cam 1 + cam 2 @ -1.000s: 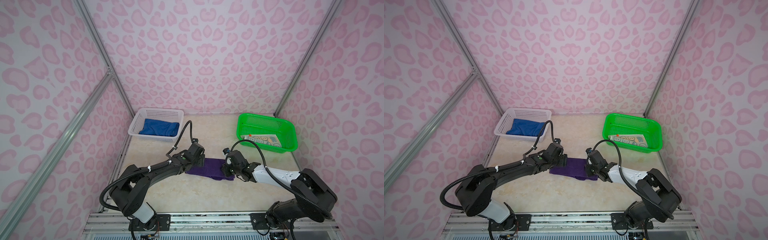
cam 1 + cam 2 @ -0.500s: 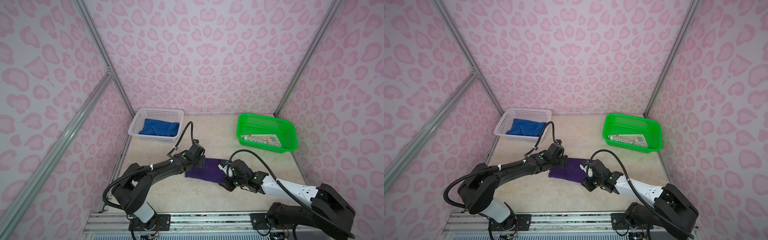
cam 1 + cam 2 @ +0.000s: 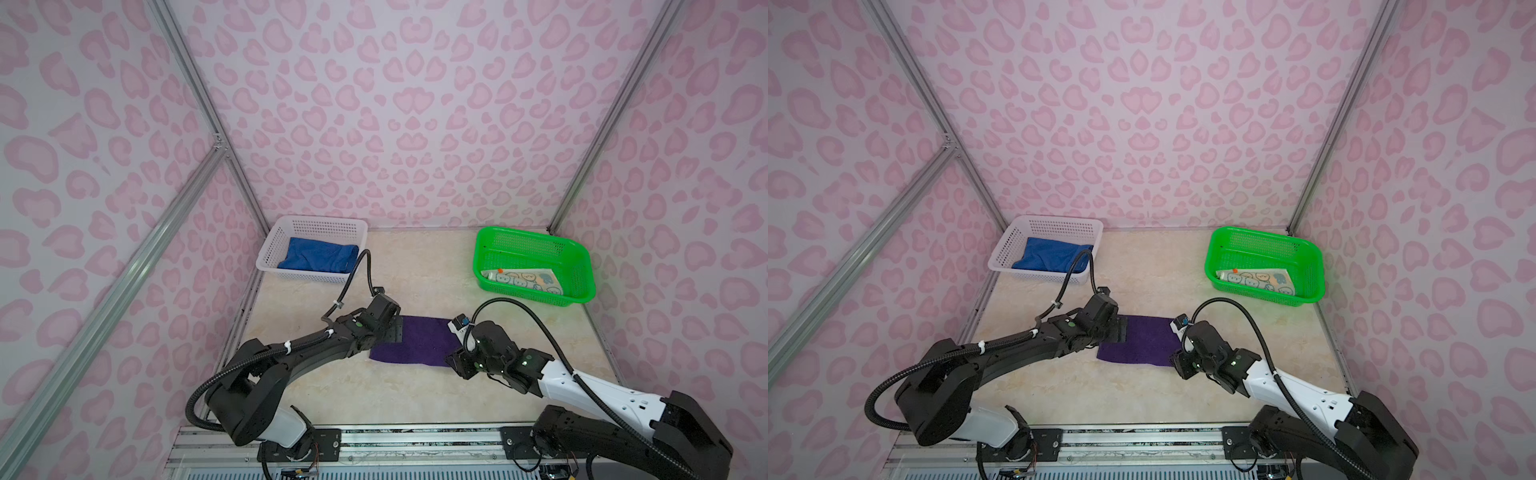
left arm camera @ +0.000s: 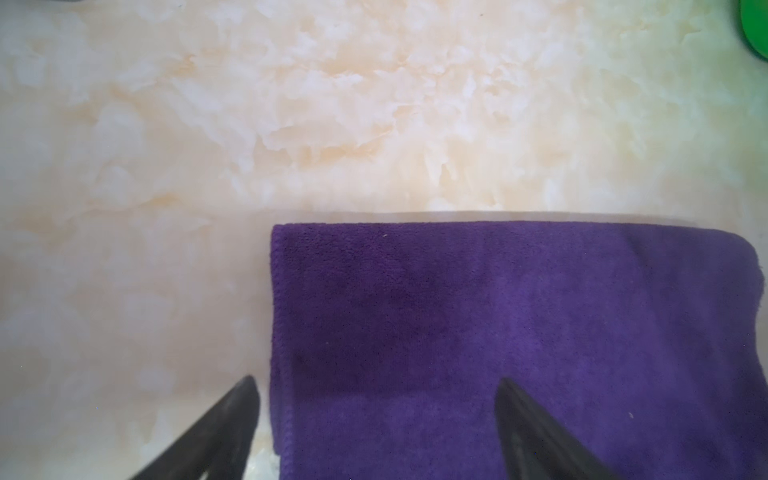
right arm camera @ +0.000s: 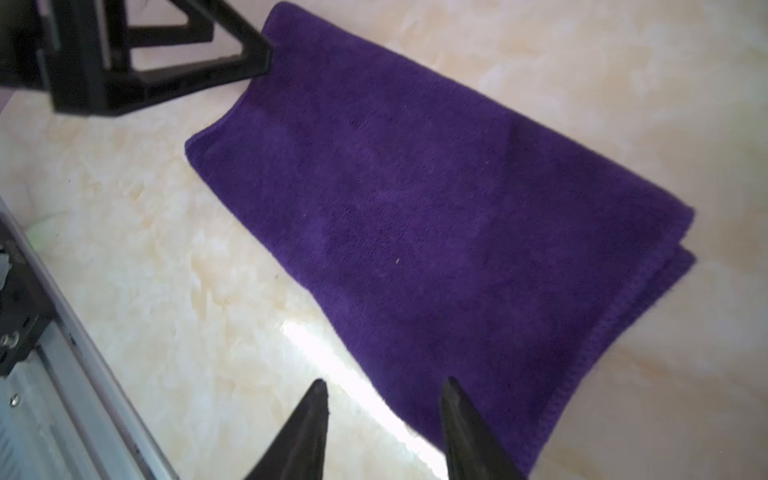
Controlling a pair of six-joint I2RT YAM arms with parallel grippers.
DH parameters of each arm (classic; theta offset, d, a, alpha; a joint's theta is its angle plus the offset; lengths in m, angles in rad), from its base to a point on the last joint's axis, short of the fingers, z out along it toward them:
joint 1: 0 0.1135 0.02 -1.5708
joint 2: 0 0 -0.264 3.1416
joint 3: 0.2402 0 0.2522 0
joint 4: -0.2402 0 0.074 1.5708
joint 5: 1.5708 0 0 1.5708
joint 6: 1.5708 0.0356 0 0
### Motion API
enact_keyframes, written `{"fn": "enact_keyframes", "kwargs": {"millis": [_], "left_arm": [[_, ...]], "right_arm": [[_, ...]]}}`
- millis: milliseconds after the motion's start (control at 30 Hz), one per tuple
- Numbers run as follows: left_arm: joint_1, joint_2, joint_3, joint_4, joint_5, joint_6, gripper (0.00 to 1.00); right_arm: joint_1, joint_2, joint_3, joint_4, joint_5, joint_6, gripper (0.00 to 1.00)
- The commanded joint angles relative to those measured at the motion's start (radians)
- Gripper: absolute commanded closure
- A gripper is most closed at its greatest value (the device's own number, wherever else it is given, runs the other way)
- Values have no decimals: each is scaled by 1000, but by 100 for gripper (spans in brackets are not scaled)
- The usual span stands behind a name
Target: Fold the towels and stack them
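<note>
Arms first: right arm has swung back from the far right side of the dark purple terry towel (image 3: 419, 343) to its near right corner. Left arm has hardly shifted, parked at the towel's left edge. Towel itself has gone from bunched at its near right part to flat on the marbled cream worktop (image 3: 415, 399), doubled over, with two layers showing along one edge in the right wrist view. Left fingers (image 4: 226, 428) have just gone from part-closed to spread wide: one over bare worktop off the towel's left edge, one over the cloth, nothing pinched. Right fingers (image 5: 307, 436) unchanged: narrow gap, empty, hovering at the towel's near edge.

Reading: half fold is laid and let go; this towel likely needs one more fold or a lift onto the stack. Royal blue terry towel (image 3: 320, 257) sits rumpled in the white perforated plastic basket (image 3: 270, 249), beyond the purple towel to its far left. Cream rabbit-print towel (image 3: 523, 280) lies flat in the green perforated plastic basket (image 3: 536, 296), beyond it to the far right; looks like the stack's start.

Hidden: in both top views each wrist covers its own fingertips and the towel corner under it. Green basket's front wall cuts off the printed towel's near edge. Can't tell whether the blue towel is folded at all, or whether the left fingertips touch cloth. Print lettering too small to read.
</note>
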Motion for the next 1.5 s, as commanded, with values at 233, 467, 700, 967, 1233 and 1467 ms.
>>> {"fn": "enact_keyframes", "kwargs": {"millis": [233, 467, 700, 967, 1233, 1467], "left_arm": [[103, 0, -94, 105, 180, -42, 2], [111, 48, -140, 164, 266, -41, 6], [111, 122, -161, 211, 311, -24, 19], [112, 208, -155, 296, 414, -42, 51], [113, 257, -71, 208, 369, -16, 97], [123, 238, 171, -87, 120, 138, 97]], "right_arm": [[-49, 301, 39, 219, 39, 94, 67], [-67, 342, 21, 230, 67, 109, 73], [-84, 372, 16, 222, 64, 105, 75], [-85, 410, 33, 236, 55, 100, 75], [-101, 415, 44, 247, 49, 86, 75], [-148, 306, 22, 272, 75, 32, 55]]}}
